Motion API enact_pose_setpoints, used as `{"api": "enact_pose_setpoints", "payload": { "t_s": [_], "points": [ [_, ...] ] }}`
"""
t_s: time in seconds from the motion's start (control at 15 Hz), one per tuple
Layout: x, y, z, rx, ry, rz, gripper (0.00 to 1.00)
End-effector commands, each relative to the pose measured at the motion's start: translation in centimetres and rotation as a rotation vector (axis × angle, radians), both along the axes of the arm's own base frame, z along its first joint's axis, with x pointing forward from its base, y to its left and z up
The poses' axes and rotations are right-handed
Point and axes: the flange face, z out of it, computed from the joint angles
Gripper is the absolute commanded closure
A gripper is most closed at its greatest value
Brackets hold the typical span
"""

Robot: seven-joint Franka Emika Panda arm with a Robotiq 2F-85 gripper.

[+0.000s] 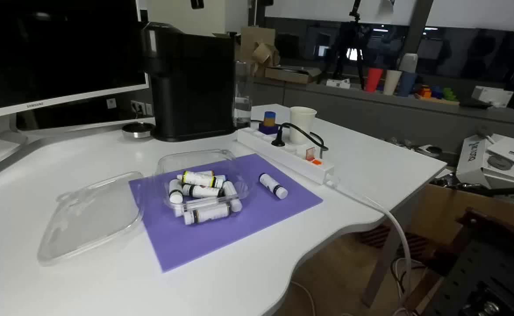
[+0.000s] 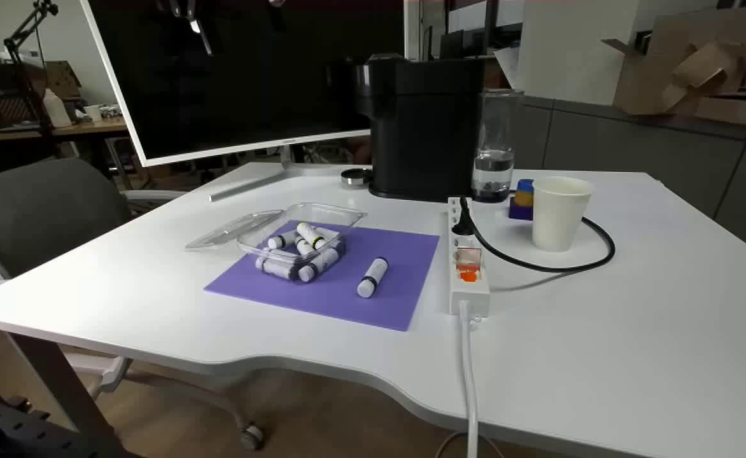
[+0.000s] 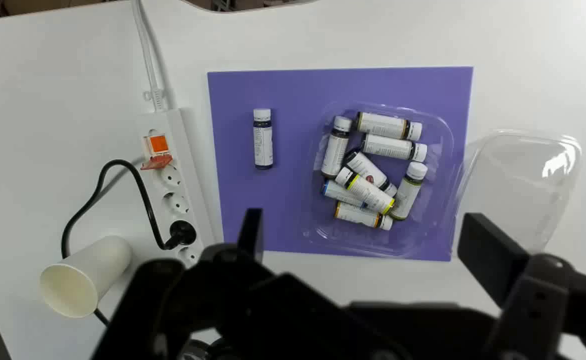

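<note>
Gripper [image 3: 364, 230]: black, fingers set wide apart, at the bottom of the wrist view. Nearest to it there, a clear plastic tub [image 3: 434, 210], right of centre in the frame, on the right half of a purple mat [image 3: 240, 200]. Contents: eight small white-capped bottles [image 3: 370, 169], all lying down, several overlapping; a yellow-banded bottle [image 3: 365, 191] rests on top. Single bottle [image 3: 263, 145]: lying on the mat's left half, well apart from the tub, cap toward the top of the frame. Clear lid [image 3: 523, 190]: right of the frame, just beside the tub; whether joined to it cannot be told. White power strip [image 3: 188, 187]: left of the mat, on the white table [image 3: 548, 40], black plug [image 3: 183, 233] seated in a socket. White cup [image 2: 561, 219]: upright, right of centre in an exterior view, near stacked toy blocks [image 2: 524, 198]. Tall glass [image 2: 494, 168]: beside a black appliance [image 2: 427, 133]. White-framed monitor [image 2: 246, 76]: upper left in both exterior views.
</note>
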Motion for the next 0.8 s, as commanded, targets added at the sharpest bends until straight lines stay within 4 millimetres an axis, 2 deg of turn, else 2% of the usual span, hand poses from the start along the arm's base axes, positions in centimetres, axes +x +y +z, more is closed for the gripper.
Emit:
{"api": "enact_pose_setpoints", "payload": {
  "t_s": [0.0, 0.47, 0.73],
  "points": [
    [0.0, 0.0, 0.0, 0.000, 0.000, 0.000, 0.00],
    [0.0, 0.0, 0.1, 0.000, -0.001, 0.000, 0.00],
    [0.4, 2.3, -1.3, -0.079, -0.026, 0.145, 0.00]
  ]
}}
